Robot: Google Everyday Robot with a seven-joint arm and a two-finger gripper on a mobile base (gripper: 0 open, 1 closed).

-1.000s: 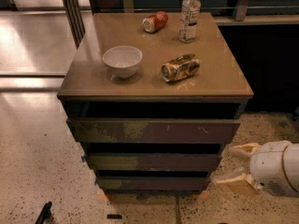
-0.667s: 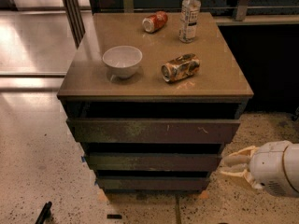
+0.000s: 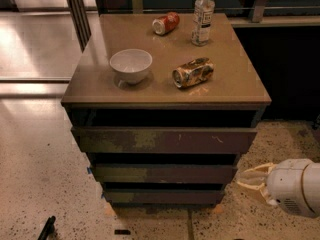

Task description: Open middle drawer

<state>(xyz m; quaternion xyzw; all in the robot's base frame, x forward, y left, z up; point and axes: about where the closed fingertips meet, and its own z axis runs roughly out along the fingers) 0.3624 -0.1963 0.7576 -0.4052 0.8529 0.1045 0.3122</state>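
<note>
The middle drawer (image 3: 165,174) is the long dark-brown front with yellowish worn patches at its left, second of three in the cabinet. It sits set back a little behind the top drawer front (image 3: 165,140). The smallest, darkest front (image 3: 165,196) is below it. My gripper (image 3: 240,180) is at the lower right, level with the middle drawer and just off its right end. Its beige fingers (image 3: 255,171) come together at the tips with nothing between them. No part of it touches the drawer front.
On the cabinet top (image 3: 235,79) stand a white bowl (image 3: 131,64), a crushed can on its side (image 3: 193,72), a red can on its side (image 3: 166,22) and a clear bottle (image 3: 203,15). Speckled floor (image 3: 45,184) surrounds the cabinet. A dark wall lies to the right.
The gripper's fingers, spread wide apart a second ago, have closed until their tips meet. The gripper stays beside the middle drawer's right end. The drawers have not moved.
</note>
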